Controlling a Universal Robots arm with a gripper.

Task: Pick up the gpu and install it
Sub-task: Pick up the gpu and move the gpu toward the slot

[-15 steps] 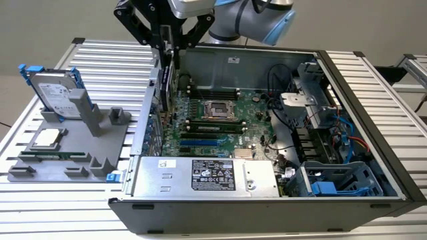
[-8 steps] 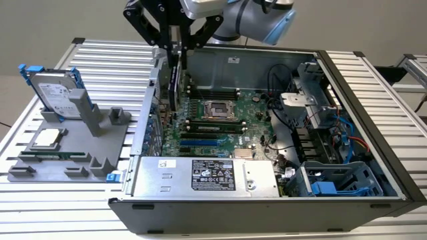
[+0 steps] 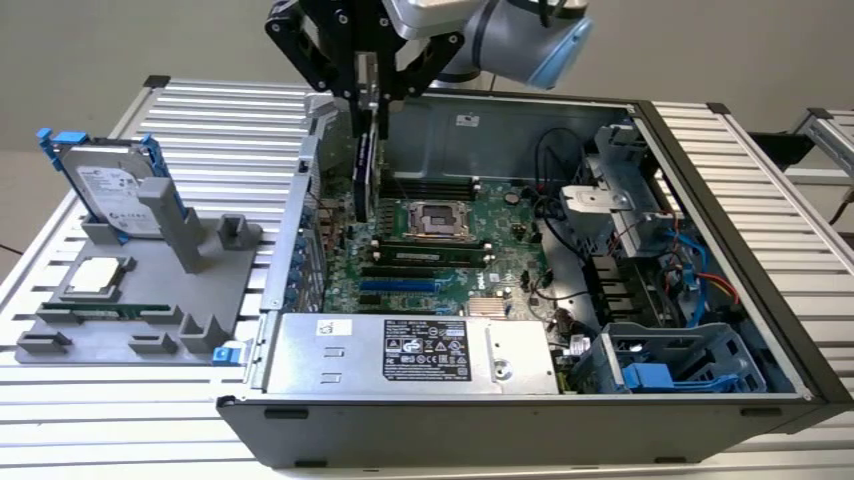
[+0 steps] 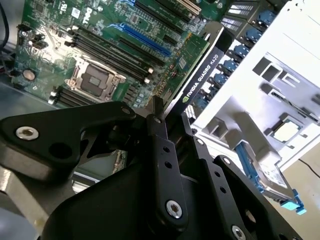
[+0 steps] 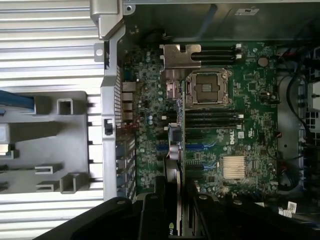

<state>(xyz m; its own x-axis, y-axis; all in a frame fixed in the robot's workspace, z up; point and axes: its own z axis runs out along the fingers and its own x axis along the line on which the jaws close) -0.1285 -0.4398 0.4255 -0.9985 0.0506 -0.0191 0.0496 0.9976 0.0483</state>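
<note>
My gripper [image 3: 367, 103] hangs over the open computer case [image 3: 721, 200], shut on the top edge of the gpu [image 3: 364, 170]. The card hangs upright and edge-on above the motherboard [image 3: 441, 250], near the case's rear wall on the exterior view's left. In the second wrist view the gpu [image 4: 200, 65] shows its black face and a strip of green board, clamped between the black fingers [image 4: 159, 135] of my gripper [image 4: 172, 114]. In the first wrist view the gpu [image 5: 172, 145] is seen from above with its silver bracket [image 5: 179, 56] over the slots [image 5: 195, 147], and my gripper [image 5: 175, 192] grips it.
A grey fixture [image 3: 147, 300] on the exterior view's left holds a hard drive with blue rails [image 3: 114, 185], a processor [image 3: 96, 277] and a memory stick [image 3: 107, 310]. Inside the case are a power supply [image 3: 414, 355], cables [image 3: 561, 200] and a blue drive cage [image 3: 667, 370].
</note>
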